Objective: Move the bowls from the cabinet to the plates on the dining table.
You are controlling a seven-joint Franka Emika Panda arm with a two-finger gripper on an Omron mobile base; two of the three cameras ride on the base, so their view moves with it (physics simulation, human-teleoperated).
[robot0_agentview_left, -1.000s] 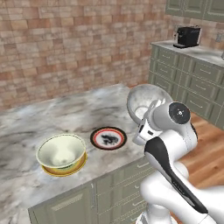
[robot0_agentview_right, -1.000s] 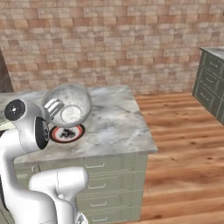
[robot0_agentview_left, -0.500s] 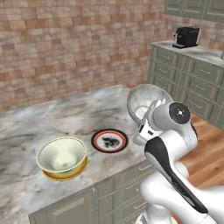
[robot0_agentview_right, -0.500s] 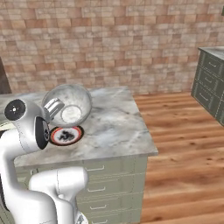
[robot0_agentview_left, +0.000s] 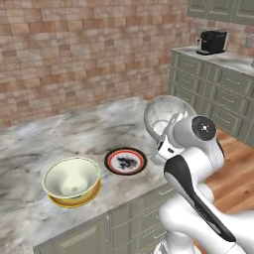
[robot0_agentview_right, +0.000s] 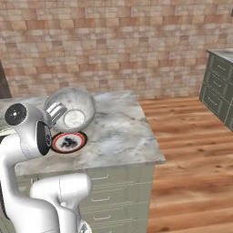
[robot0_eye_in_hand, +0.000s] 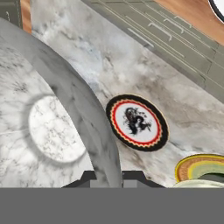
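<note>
The gripper [robot0_eye_in_hand: 112, 177] is pinching the rim of the mottled grey, stone-like round bowl [robot0_agentview_left: 168, 115], its jaws closed on the wall and carrying the bowl tilted in the air above the grey-veined white marble worktop [robot0_agentview_left: 74, 134]. Below and just beside the gripper, the small dark round plate with a red ring [robot0_agentview_left: 125, 161] is lying bare. Farther off to that side, the glossy cream-white bowl [robot0_agentview_left: 71, 178] is already sitting on the orange-yellow rimmed plate [robot0_agentview_left: 74, 200]. So half the job is looking finished; lowering the grey bowl onto the dark plate is what is remaining.
</note>
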